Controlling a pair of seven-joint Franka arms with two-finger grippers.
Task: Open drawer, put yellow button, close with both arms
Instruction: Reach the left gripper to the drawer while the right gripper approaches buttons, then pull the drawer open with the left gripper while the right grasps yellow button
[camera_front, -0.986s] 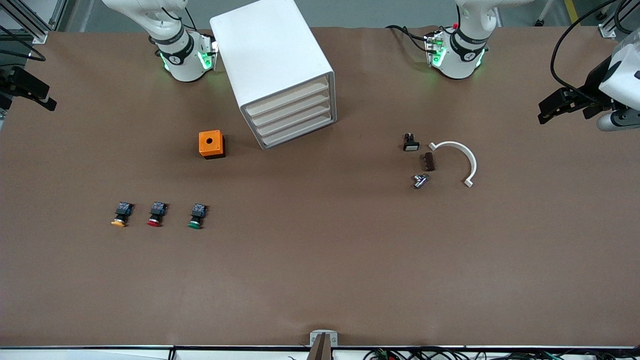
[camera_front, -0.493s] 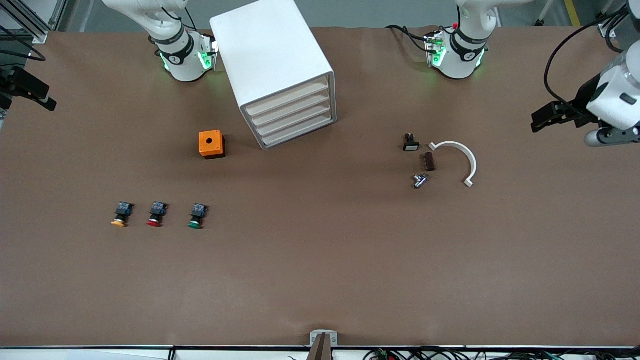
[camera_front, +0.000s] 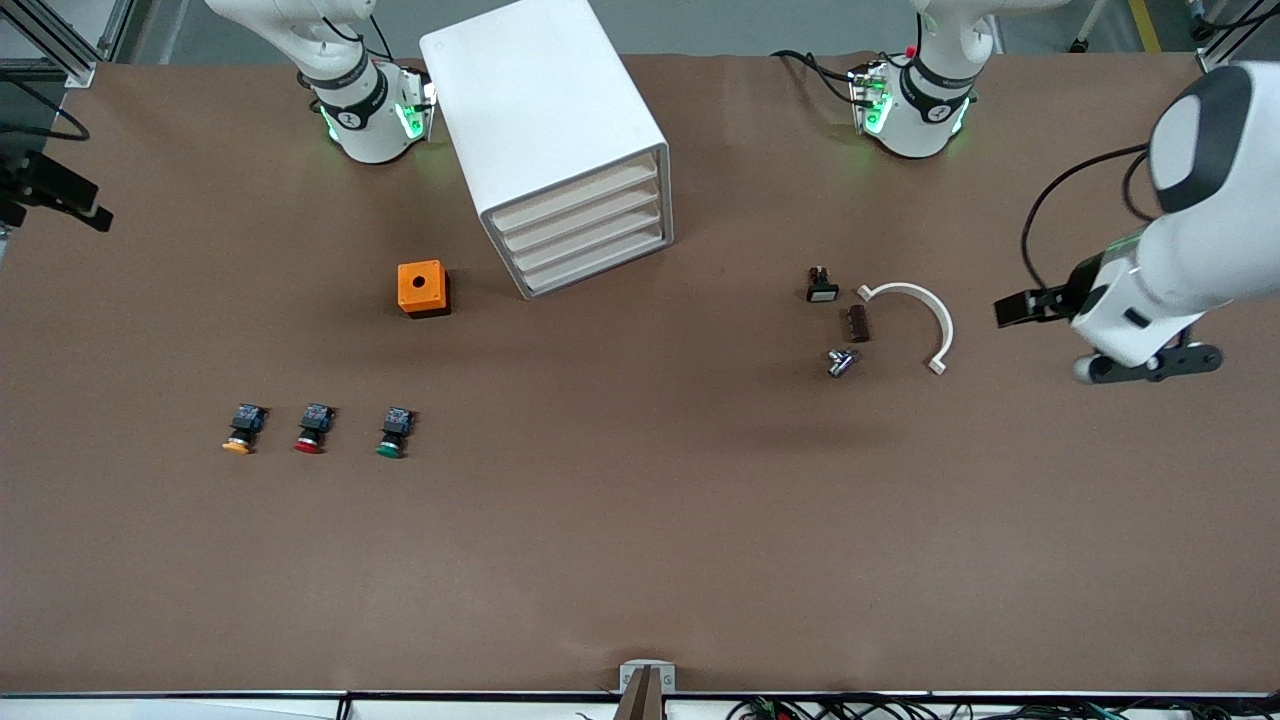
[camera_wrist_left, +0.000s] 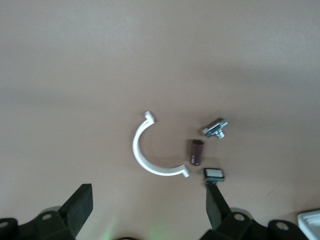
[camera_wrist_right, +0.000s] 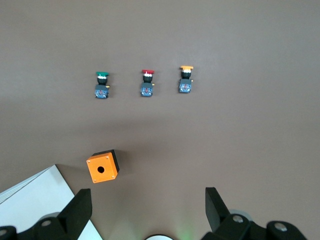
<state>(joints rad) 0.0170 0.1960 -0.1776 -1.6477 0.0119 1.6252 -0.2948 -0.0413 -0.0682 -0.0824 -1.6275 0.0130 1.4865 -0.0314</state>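
Yellow button (camera_front: 239, 432) round-capped, on brown table (camera_front: 640, 520); left gripper (camera_wrist_left: 145, 205), right gripper (camera_wrist_right: 145, 202) jaws wide, empty.

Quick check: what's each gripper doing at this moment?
Left gripper: open, empty, over the table near the white curved clip.
Right gripper: open, empty.

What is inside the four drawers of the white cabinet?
That cannot be seen: all four drawers of the cabinet are shut, showing only flat cream fronts. The yellow button lies outside on the table.
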